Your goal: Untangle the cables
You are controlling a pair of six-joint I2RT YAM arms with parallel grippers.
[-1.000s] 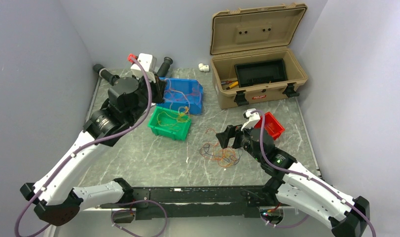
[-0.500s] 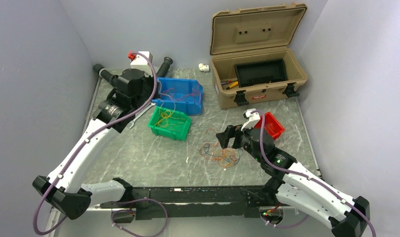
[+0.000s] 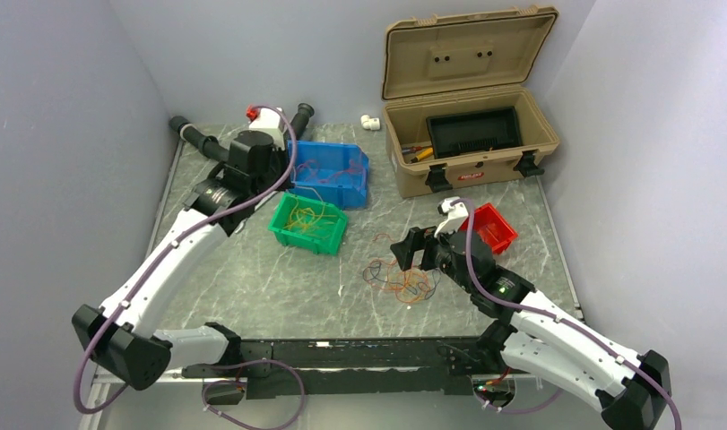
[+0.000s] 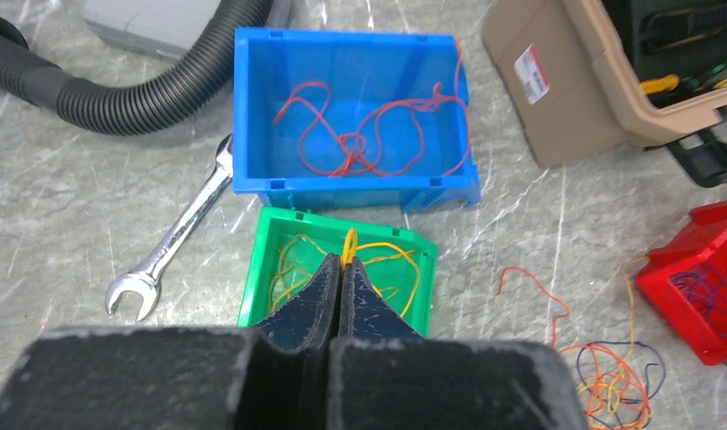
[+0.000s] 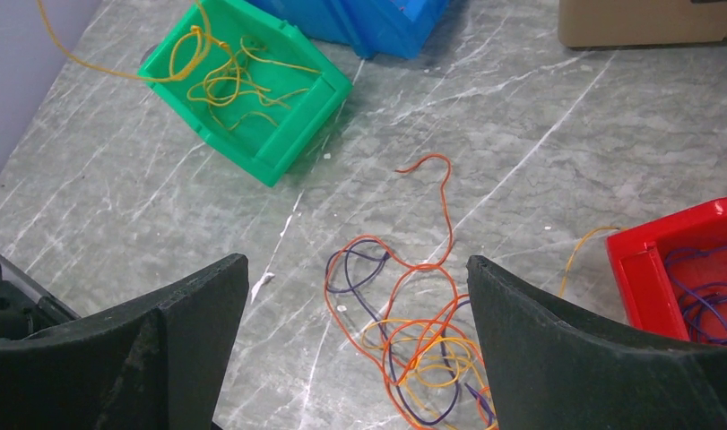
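Observation:
A loose tangle of orange, yellow and purple cables [image 3: 400, 279] lies on the marble table, also in the right wrist view as the tangle [image 5: 422, 331]. My right gripper [image 5: 357, 264] hovers over it, open and empty, one finger on each side. My left gripper [image 4: 343, 258] is shut on a yellow cable [image 4: 349, 240] above the green bin [image 4: 341, 219]. That yellow cable [image 5: 99, 70] rises out of the green bin [image 5: 279, 161], where more yellow strands lie. Red cables lie in the blue bin [image 4: 341, 184]. Purple ones lie in the red bin [image 5: 646, 278].
An open tan toolbox [image 3: 471, 134] stands at the back right. A black corrugated hose [image 4: 117, 98] and a steel wrench [image 4: 176, 233] lie left of the blue bin [image 3: 328, 170]. The red bin [image 3: 494, 226] sits just right of my right gripper [image 3: 404, 255].
My left arm has come down lower above the bins, its gripper shut. The right gripper has barely moved.

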